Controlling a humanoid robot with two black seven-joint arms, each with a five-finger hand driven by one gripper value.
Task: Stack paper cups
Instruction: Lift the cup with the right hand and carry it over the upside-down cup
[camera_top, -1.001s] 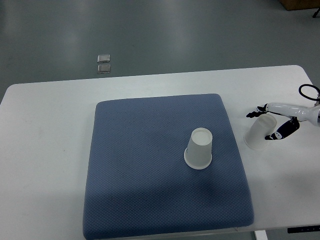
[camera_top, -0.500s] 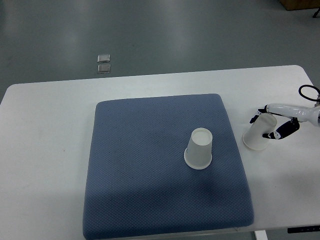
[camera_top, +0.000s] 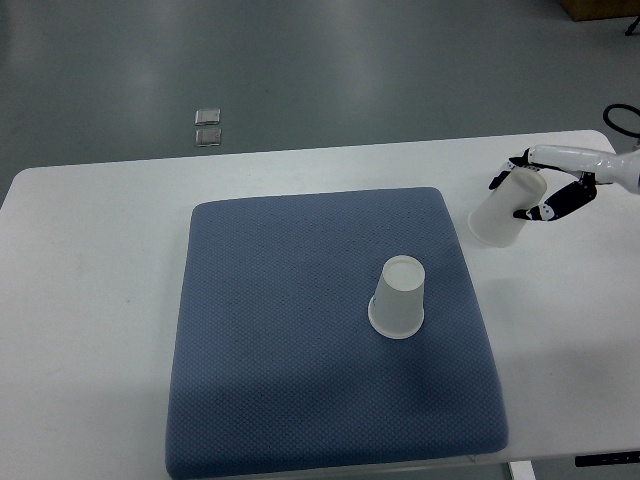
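- Top view shows a white paper cup (camera_top: 503, 212) gripped by the right hand (camera_top: 548, 190), whose dark-tipped fingers (camera_top: 527, 212) wrap around the cup's closed end; it appears lifted clear of the white table (camera_top: 90, 300), just beyond the right edge of the blue mat (camera_top: 300, 400).
- That held cup is tilted: its long axis runs from the base, up and to the right inside the hand, down and to the left to the wide open rim, which points toward the mat.
- A second paper cup (camera_top: 399, 297) stands upside down on the mat, right of centre, flat base up and rim on the fabric, its axis close to upright. The two cups are well apart.
- Both cups look light and thin-walled, so I judge they would dent under a hard squeeze and slip from a loose one; a gentle hold around the side wall near the stiffer base, as here, seems soundest.
- To nest, the held cup would likely need turning mouth-down over the standing one.
- No left arm shows anywhere.
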